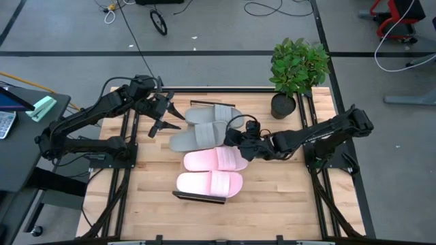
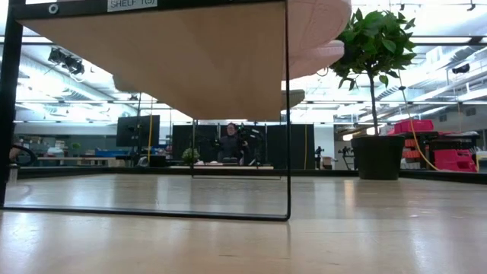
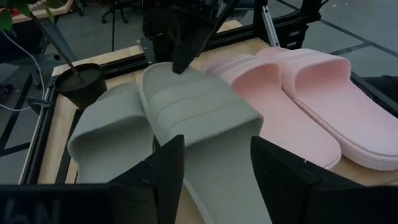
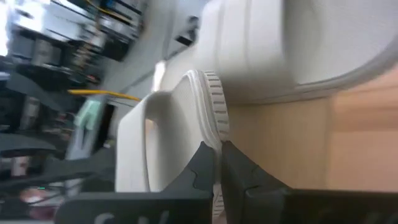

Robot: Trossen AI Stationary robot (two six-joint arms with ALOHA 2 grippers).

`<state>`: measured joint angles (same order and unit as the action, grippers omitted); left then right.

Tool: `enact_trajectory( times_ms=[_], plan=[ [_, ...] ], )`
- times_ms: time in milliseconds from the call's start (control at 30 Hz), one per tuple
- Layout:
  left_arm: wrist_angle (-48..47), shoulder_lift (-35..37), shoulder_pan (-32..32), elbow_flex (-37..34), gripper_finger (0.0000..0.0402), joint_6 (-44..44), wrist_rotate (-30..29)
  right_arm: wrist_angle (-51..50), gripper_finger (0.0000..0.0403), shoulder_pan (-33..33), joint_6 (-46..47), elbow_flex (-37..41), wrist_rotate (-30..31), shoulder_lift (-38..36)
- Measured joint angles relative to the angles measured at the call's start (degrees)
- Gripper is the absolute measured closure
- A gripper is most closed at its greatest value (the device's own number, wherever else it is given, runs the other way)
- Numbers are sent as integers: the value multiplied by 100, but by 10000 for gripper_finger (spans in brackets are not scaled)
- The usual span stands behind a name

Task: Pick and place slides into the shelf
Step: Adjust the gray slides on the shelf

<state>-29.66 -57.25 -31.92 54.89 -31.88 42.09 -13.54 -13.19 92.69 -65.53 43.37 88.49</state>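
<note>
- The right tool (image 1: 240, 138) pinches the edge of a grey slide (image 1: 197, 139) lying on the shelf (image 1: 199, 197) in the worktop's middle; such a thin hold could slip.
- The left tool (image 1: 163, 117), partly open over the worktop's left-middle, might bump the grey slides.

Open robotics lab: taped grey floor (image 1: 225, 34), ceiling lights, monitors (image 2: 137, 129).
</note>
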Motion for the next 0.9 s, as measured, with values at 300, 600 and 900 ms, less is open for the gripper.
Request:
enact_trajectory(
  times_ms=[300,600,900],
  plan=[
    [53,0,2,0,212,-2,0,-1540,393,203,390,-545,-963,7],
    [31,0,0,0,212,-26,0,-1667,394,378,350,-554,-1601,346],
    [35,0,-4,0,212,-37,2,-1742,393,393,301,-545,-1637,213]
  ],
)
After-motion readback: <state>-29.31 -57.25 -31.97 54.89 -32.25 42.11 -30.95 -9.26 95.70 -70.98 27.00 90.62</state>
